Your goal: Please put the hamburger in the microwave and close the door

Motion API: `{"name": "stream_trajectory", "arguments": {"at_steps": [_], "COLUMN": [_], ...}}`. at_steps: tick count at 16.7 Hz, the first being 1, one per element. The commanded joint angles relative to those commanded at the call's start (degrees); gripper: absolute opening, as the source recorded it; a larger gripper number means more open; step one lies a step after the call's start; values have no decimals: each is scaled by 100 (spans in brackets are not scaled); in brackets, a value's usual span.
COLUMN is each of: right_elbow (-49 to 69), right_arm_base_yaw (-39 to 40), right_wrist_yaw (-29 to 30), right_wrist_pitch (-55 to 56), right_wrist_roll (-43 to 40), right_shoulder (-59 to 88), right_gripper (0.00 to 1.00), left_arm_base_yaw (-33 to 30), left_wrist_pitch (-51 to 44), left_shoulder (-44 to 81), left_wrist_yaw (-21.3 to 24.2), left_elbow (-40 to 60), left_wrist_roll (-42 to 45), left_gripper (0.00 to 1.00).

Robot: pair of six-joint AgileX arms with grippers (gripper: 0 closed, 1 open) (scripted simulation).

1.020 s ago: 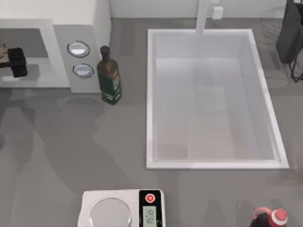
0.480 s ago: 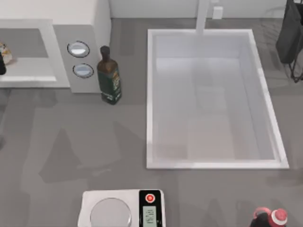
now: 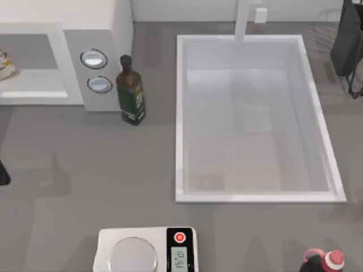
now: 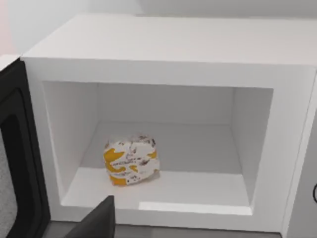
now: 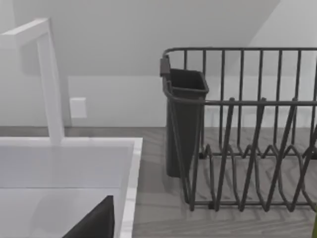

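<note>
The white microwave (image 3: 108, 34) stands at the table's back left with its cavity uncovered. Inside it lies the hamburger (image 3: 4, 63), a pale lump with yellow patches (image 4: 131, 158), resting on the cavity floor near the left wall. The door (image 4: 22, 163) is swung open at the cavity's left side, its dark inner face showing. My left gripper (image 4: 96, 223) is outside the microwave (image 4: 173, 44), in front of the opening and apart from the hamburger; a dark bit of that arm (image 3: 3, 173) sits at the table's left edge. My right gripper (image 5: 94, 223) hangs parked near the dish rack.
A dark oil bottle (image 3: 130, 90) stands just right of the control panel dials (image 3: 94, 58). The white sink (image 3: 181, 113) with its tap (image 5: 49, 79) takes up the middle right. A black dish rack (image 5: 237, 129) is at the back right, a kitchen scale (image 3: 144, 249) and a red-capped bottle (image 3: 326, 260) at the front.
My left gripper has pulled back out of the microwave cavity toward the table's front left, leaving the hamburger lying inside. The right arm has not moved.
</note>
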Motion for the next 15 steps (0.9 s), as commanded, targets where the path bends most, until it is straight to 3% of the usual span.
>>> {"name": "stream_trajectory", "arguments": {"at_steps": [5, 11, 15], "right_elbow": [0, 0, 0], "right_arm_base_yaw": [0, 0, 0], "right_wrist_yaw": [0, 0, 0], "right_wrist_pitch": [0, 0, 0], "right_wrist_roll": [0, 0, 0], "right_shoulder": [0, 0, 0], "right_gripper": [100, 100, 100], "left_arm_base_yaw": [-119, -136, -136], "left_wrist_pitch": [-100, -104, -104], "left_shoulder": [-1422, -1570, -1570], "left_wrist_yaw": [55, 64, 64], "left_elbow": [-910, -1018, -1018], "left_wrist_roll": [32, 39, 39], "left_gripper": [100, 100, 70]}}
